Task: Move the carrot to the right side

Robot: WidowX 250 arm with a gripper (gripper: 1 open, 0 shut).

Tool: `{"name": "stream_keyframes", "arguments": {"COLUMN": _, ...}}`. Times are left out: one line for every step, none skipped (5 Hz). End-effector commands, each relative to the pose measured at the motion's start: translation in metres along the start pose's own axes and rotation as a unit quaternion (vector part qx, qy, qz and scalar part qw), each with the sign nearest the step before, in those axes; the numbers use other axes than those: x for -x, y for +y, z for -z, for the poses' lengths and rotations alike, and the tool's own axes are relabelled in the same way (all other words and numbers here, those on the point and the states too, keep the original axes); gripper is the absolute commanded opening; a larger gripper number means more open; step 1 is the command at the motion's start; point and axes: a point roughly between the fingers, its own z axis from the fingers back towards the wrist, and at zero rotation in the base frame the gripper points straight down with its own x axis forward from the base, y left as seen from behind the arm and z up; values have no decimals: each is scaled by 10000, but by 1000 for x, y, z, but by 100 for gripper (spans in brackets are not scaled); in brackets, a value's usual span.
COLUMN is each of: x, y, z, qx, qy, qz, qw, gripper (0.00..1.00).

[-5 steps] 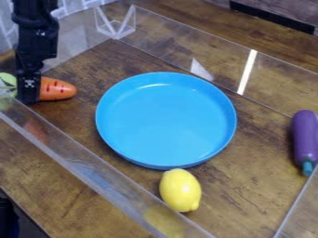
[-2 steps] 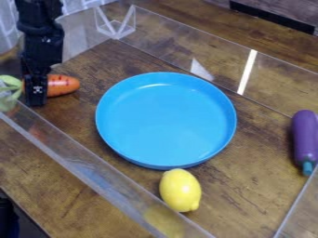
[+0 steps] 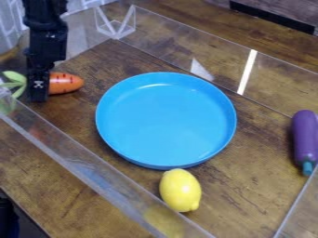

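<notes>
The carrot [image 3: 67,83] lies on the wooden table at the far left, its orange body pointing right and its green leafy top [image 3: 11,81] sticking out to the left. My gripper [image 3: 40,90] comes straight down on it from above. The black fingers are closed around the carrot's neck, between the orange body and the leaves, and they hide that part of it. The carrot rests at table level.
A big blue plate [image 3: 165,118] fills the middle of the table. A yellow lemon [image 3: 180,190] lies in front of it and a purple eggplant [image 3: 304,138] at the right edge. A clear plastic wall [image 3: 74,158] runs along the front left.
My gripper has shifted a little to the right, its fingers still at the carrot's neck. The carrot has slid slightly to the right.
</notes>
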Motion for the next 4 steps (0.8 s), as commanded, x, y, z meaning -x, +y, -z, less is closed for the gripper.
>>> {"name": "stream_keyframes", "arguments": {"x": -10, "y": -1, "z": -3, "qx": -91, "qy": -130, "qz": 289, "qw": 9995, "gripper": 0}}
{"name": "stream_keyframes", "arguments": {"x": -11, "y": -2, "z": -2, "qx": -90, "qy": -178, "qz": 428, "qw": 9989, "gripper": 0}}
{"name": "stream_keyframes", "arguments": {"x": -13, "y": -2, "z": -4, "qx": -105, "qy": -226, "qz": 635, "qw": 9977, "gripper": 0}}
{"name": "stream_keyframes", "arguments": {"x": -14, "y": -1, "z": -6, "qx": -132, "qy": -265, "qz": 833, "qw": 9961, "gripper": 0}}
